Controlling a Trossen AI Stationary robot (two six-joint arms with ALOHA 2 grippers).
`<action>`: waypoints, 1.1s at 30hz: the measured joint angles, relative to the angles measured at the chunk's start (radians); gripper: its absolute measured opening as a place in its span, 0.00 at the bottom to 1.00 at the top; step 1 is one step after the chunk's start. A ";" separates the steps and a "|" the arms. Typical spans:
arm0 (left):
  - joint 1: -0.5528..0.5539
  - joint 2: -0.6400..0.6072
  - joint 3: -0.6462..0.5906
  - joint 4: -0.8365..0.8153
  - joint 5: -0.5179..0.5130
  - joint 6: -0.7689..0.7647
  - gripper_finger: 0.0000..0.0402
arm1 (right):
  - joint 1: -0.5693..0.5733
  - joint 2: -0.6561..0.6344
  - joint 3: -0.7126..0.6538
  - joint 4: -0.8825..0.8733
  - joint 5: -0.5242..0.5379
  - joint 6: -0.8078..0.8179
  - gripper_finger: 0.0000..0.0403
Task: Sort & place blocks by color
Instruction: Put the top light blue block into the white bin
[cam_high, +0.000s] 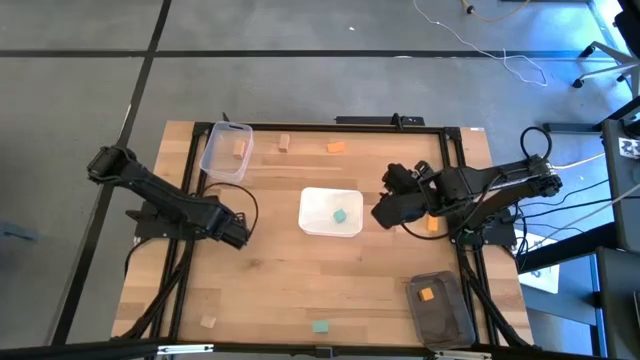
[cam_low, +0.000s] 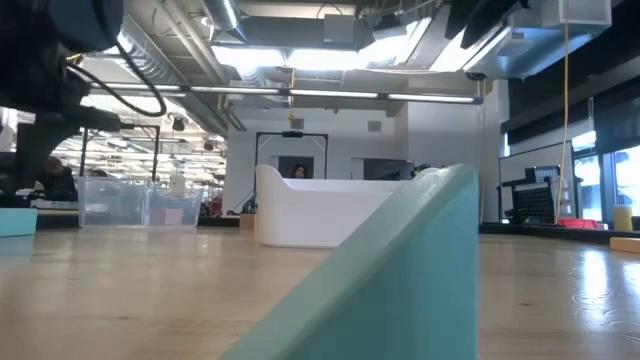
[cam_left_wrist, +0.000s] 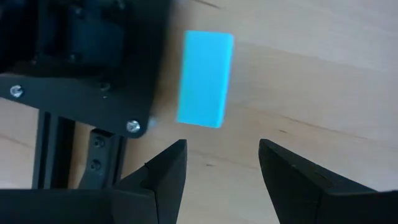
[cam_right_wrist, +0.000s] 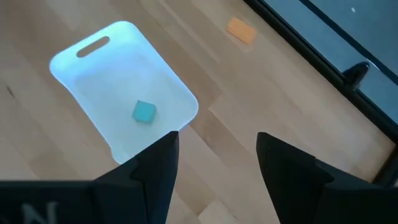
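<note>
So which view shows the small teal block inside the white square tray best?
The right wrist view: the teal block sits unobstructed in the white tray. The high view shows it tiny; the low view shows only the tray's wall; the left wrist view misses it.
</note>
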 joint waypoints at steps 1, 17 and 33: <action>0.000 0.000 -0.008 0.000 -0.001 -0.009 0.48 | 0.000 0.000 0.000 0.005 0.000 -0.008 0.54; 0.001 0.137 -0.043 0.035 -0.016 -0.053 0.48 | 0.000 0.000 0.000 0.051 0.007 -0.112 0.54; 0.039 0.336 -0.039 0.134 -0.009 0.007 0.48 | 0.000 0.000 0.000 0.057 0.007 -0.112 0.54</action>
